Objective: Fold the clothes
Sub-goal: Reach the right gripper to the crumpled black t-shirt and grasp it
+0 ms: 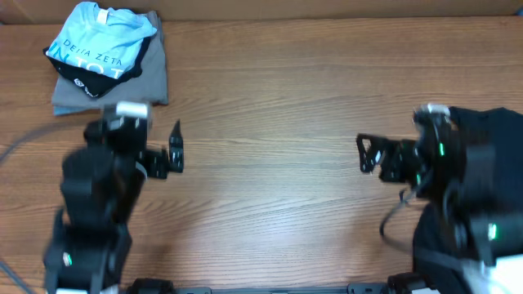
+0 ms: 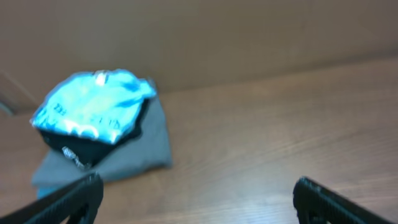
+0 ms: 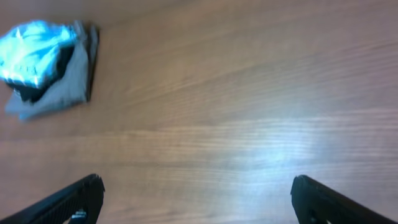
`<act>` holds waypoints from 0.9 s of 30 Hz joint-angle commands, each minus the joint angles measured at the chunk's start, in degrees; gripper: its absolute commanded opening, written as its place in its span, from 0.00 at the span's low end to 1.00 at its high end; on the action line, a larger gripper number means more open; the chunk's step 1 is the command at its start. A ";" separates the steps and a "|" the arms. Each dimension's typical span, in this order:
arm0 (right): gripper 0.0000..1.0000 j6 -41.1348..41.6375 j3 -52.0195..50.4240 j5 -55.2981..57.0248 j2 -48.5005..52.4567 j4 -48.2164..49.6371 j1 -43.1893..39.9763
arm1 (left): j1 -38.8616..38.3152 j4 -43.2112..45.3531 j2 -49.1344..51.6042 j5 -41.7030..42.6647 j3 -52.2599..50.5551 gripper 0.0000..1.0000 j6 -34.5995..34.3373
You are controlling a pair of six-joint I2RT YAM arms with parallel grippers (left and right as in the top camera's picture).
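**A:** Where is the black T-shirt (image 1: 502,135) lying, please?

**B:** You are finding it at the right edge of the table (image 1: 270,98), under your right arm. It is showing only as a dark mass that is difficult to separate from the black arm, so I am judging this and am not certain.

**A:** And are my pincers holding anything?

**B:** No. Your left gripper (image 1: 176,149) is standing wide and holding nothing. Your right gripper (image 1: 363,155) is doing the same. Both are pointing toward the bare middle of the table, well apart from each other.

**A:** Why are they waiting there?

**B:** I am supposing that the middle is being kept free as the place for spreading and folding. The folding is not yet beginning.

**A:** What is sitting in the far left corner?

**B:** A light blue shirt (image 1: 102,41) is resting on a grey shirt (image 1: 151,82), both folded. They are probably lying there to be out of your way, so you are not needing to touch them. Your right arm is having the shorter way to the black cloth.
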 commanded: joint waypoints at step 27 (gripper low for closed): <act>0.93 10.84 18.67 7.32 43.63 5.14 -43.76 | 0.24 -16.87 24.85 18.05 26.69 1.00 2.58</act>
